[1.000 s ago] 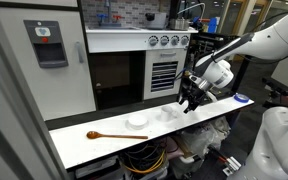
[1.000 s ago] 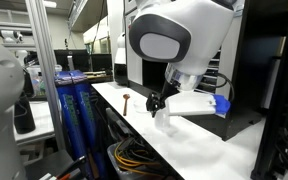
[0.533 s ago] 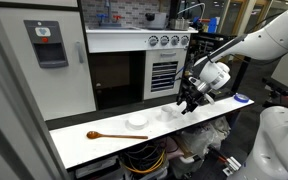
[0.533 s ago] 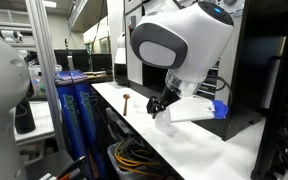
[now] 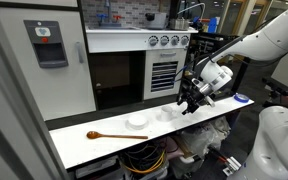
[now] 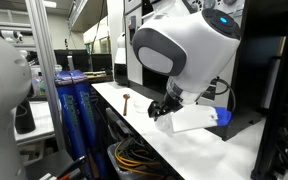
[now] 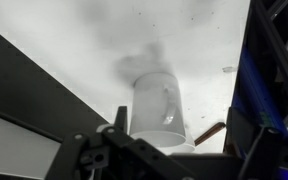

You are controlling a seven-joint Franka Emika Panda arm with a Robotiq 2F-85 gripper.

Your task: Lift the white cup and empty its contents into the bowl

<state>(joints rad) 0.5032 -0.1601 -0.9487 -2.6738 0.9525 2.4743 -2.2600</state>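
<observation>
Hand (image 5: 188,103) has dropped slightly and wrist has swung. Fingers spread wide, nothing held. White cup (image 7: 159,108) just ahead, standing on bench (image 5: 79,148) near bowl (image 5: 137,121). Grasp looks imminent; lift and pour not yet done.

Bowl (image 5: 137,121) between spoon (image 5: 104,135) and white cup (image 5: 168,114)
</observation>
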